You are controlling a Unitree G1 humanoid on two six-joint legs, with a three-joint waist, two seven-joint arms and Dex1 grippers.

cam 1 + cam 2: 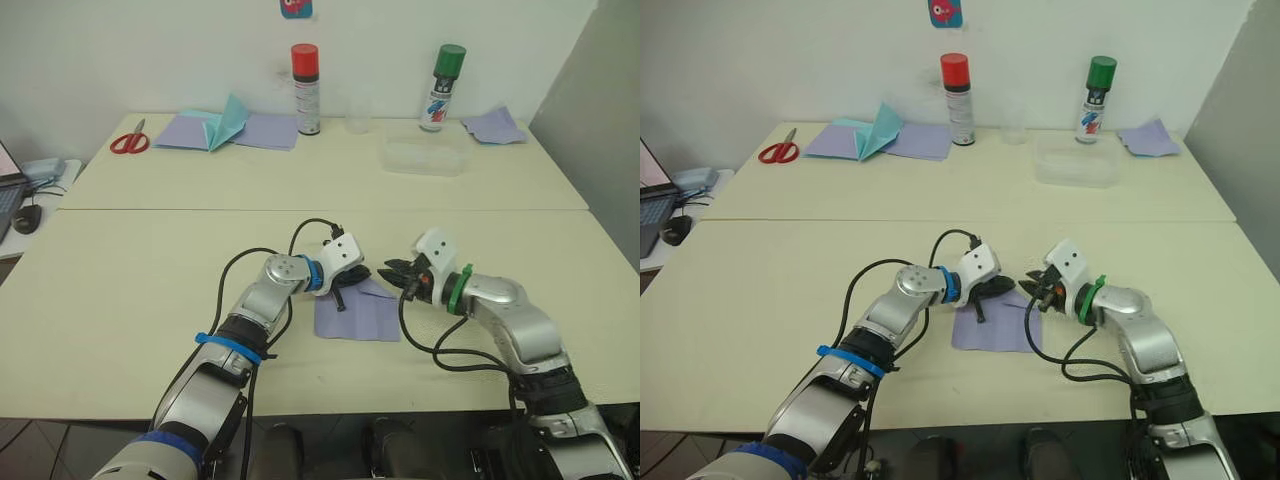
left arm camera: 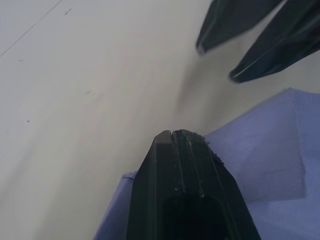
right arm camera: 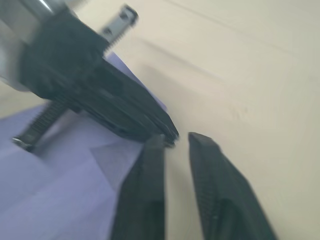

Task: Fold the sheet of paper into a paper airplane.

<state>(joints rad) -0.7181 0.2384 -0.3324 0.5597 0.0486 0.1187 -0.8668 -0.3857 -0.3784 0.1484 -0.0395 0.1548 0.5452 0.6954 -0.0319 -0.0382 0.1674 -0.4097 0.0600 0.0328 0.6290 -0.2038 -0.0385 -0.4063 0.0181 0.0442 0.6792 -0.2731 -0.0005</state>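
Scissors [image 1: 129,142] with red handles lie near the back left corner of the bench [image 1: 150,260]. Beside them, along the back edge, lavender sheets [image 1: 268,130] lie flat with a teal folded paper [image 1: 226,124] standing up between them. Next along the back edge come a red-capped spray can [image 1: 306,89], a clear cup [image 1: 359,113], a clear plastic box [image 1: 424,157] a little forward of it, a green-capped spray can [image 1: 441,87], and another lavender piece [image 1: 493,125] at the back right corner.

Toward the front edge, near the middle, the left gripper [image 1: 359,276] lies low over the back left part of the sheet of paper [image 1: 358,316]. Its two black fingers are pressed together, tips meeting, resting over the paper near its back edge; whether paper is pinched between them cannot be told. The sheet lies flat, partly folded, its longer side running parallel to the front edge of the bench. A folded flap shows at its back right, with a slanting crease rising to a point toward the back edge.

Just right of that, the right gripper [image 1: 392,271] faces the left one, its fingers a little apart and holding nothing. One fingertip [image 3: 156,142] almost touches the left gripper's tip at the paper's back edge.
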